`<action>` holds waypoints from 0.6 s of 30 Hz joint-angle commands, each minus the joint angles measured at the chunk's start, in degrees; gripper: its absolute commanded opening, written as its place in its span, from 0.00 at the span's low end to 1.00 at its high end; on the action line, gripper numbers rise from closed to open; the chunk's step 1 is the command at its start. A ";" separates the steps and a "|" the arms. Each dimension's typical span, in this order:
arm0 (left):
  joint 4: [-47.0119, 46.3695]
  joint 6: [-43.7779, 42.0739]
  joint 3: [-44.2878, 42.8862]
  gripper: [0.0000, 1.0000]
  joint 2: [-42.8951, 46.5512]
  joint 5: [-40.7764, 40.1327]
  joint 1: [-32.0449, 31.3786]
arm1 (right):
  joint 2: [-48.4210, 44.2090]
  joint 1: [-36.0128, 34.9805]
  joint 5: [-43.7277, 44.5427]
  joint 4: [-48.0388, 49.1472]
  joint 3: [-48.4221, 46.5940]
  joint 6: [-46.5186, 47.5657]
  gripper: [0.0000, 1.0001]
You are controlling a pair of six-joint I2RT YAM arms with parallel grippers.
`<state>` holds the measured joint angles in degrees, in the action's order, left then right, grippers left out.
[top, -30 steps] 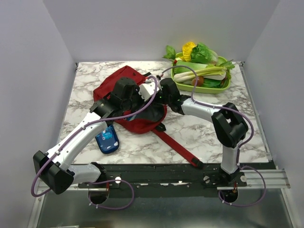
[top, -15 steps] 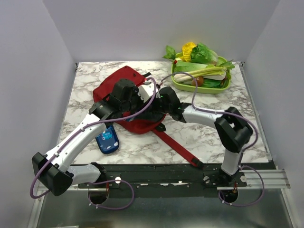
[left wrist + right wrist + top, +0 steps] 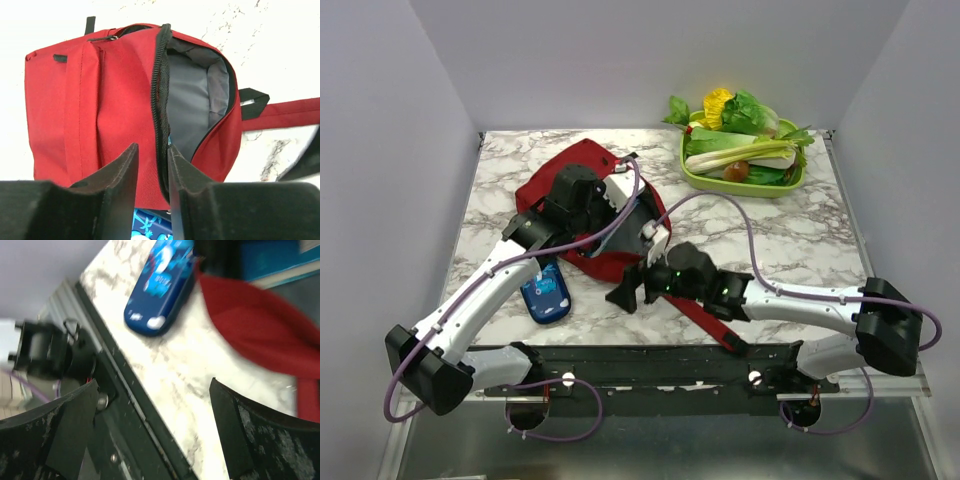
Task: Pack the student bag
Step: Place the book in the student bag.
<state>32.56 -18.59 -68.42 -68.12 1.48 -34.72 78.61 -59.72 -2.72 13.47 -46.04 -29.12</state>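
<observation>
Right end effector (image 3: 152, 390) gapes empty; left end effector (image 3: 151, 150), wrist view only, straddles student bag (image 3: 100, 100) zip, grip unclear.

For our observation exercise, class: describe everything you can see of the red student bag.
The student bag is dark red soft fabric, lying flat on the marble table. Its main zip is open, showing grey lining. A red strap with a black end trails aside. The left claw straddles the zip edge; grip unclear.

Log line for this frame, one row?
student bag: unzipped, open; left end effector: jaws slightly apart over zip rim; right end effector: open, empty, above table; pencil case: on table, outside bag
</observation>
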 commanded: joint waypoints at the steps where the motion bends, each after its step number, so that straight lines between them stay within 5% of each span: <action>1: 5.65 3.47 -6.36 0.42 -1.66 -1.04 0.61 | 0.67 -5.05 7.82 -3.63 0.86 5.48 1.00; 3: 7.60 5.22 -9.97 0.52 -2.11 -1.04 1.67 | 0.32 -5.31 7.47 -3.28 1.13 5.31 1.00; 7: 8.84 6.11 -9.54 0.88 1.58 1.33 7.99 | 3.73 -7.33 6.59 -4.67 -4.20 6.97 1.00; 9: 9.45 4.10 -7.52 0.96 4.30 2.12 14.04 | 9.07 -8.48 4.92 -5.73 -7.55 7.94 1.00; 18: 17.62 -17.34 5.84 0.99 10.64 21.62 50.76 | 28.69 -9.97 0.44 -11.97 -32.25 10.31 1.00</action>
<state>43.22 -24.21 -67.46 -57.52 11.07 3.53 101.25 -69.34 -0.73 5.72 -69.12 -21.32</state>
